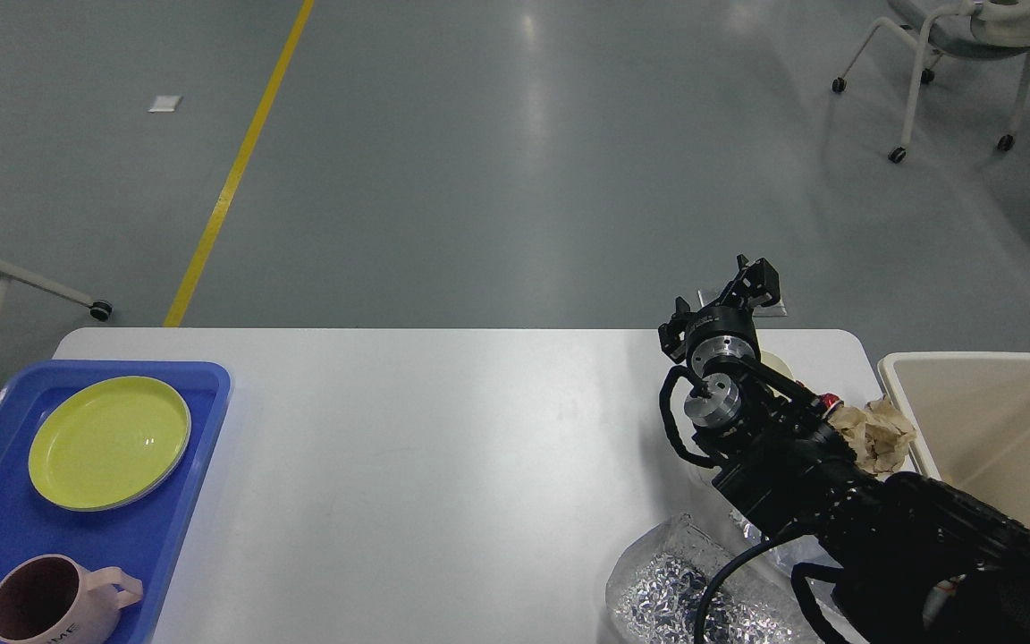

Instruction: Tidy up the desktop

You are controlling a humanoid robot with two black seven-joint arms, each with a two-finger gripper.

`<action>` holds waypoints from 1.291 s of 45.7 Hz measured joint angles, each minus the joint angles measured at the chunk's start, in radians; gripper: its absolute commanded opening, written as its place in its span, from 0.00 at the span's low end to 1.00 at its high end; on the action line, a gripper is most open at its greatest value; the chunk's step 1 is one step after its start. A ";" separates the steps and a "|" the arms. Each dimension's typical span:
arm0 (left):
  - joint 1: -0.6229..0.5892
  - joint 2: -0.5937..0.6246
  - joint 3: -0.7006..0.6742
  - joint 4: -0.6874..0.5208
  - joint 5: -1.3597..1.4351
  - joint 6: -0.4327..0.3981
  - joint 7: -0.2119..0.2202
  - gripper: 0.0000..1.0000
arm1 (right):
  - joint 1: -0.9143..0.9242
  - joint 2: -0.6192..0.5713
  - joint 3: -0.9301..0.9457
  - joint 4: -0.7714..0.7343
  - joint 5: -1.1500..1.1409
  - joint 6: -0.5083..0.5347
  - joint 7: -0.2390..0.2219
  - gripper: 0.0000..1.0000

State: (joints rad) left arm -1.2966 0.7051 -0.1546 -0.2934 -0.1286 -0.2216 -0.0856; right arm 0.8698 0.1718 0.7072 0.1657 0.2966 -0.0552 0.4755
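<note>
The round yellow plate and pink mug are already put in the blue tray, far to the left of the right gripper. Crumpled brown paper and shiny foil are left on the big white desktop beside the arm, near the beige bin. The gripper is open. No left gripper is seen.

The middle of the tabletop is bare from the far edge to the near edge, so a hand can pass there freely. On the left, the blue tray with the yellow plate and the pink cup blocks the way. On the right stand the right arm, crumpled brown paper, a shiny foil bag and the beige bin.
</note>
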 measured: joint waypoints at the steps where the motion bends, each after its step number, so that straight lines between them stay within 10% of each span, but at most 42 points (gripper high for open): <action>1: 0.002 -0.007 -0.015 0.010 -0.001 0.000 0.001 0.96 | 0.000 0.000 0.000 0.000 0.000 0.000 0.000 1.00; 42: 0.108 -0.225 -0.353 0.044 -0.012 0.008 -0.020 0.97 | 0.000 0.000 -0.001 0.000 0.001 0.000 0.000 1.00; 59: 0.150 -0.376 -0.387 0.045 -0.012 0.011 -0.138 0.97 | 0.000 0.000 0.000 0.000 0.000 0.000 0.000 1.00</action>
State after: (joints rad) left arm -1.1471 0.3288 -0.5414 -0.2484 -0.1410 -0.2105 -0.2240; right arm 0.8698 0.1718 0.7067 0.1657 0.2968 -0.0552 0.4755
